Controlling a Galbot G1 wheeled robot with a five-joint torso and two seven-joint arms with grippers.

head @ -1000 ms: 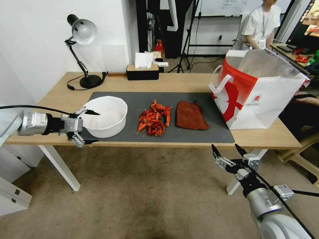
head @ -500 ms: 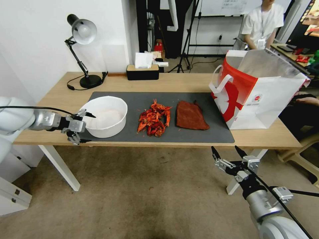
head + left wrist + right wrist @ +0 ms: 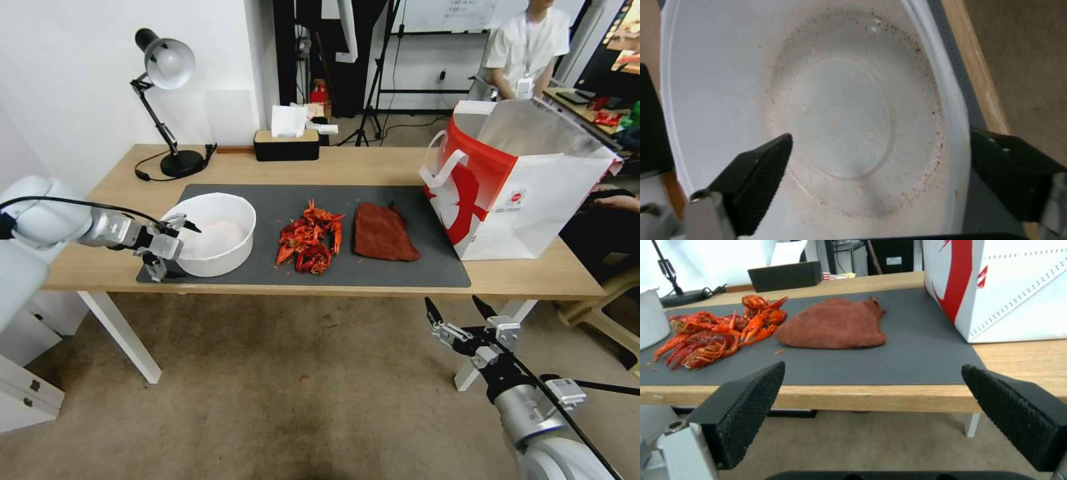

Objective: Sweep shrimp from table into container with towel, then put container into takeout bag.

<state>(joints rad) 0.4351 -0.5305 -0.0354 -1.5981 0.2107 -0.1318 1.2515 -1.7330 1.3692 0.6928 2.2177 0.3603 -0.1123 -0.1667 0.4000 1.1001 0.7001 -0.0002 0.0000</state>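
At the left end of the tabletop [image 3: 373, 163], the left pincer [image 3: 172, 248] is spread wide across the near-left rim of the white container [image 3: 213, 233], one finger [image 3: 756, 173] inside the bowl and the other outside its wall. Right of the container on the dark mat [image 3: 400, 267] lie the shrimp [image 3: 310, 239], then the brown towel [image 3: 383, 232], then the upright takeout bag [image 3: 520, 180] at the right end. In front of the tabletop edge, the right pincer [image 3: 461, 312] is held above table height with fingers spread, holding nothing.

Bare mat [image 3: 393, 273] lies open on the towel's [image 3: 383, 233] near side. Shrimp [image 3: 310, 239] block one flank, takeout bag [image 3: 517, 193] the other.
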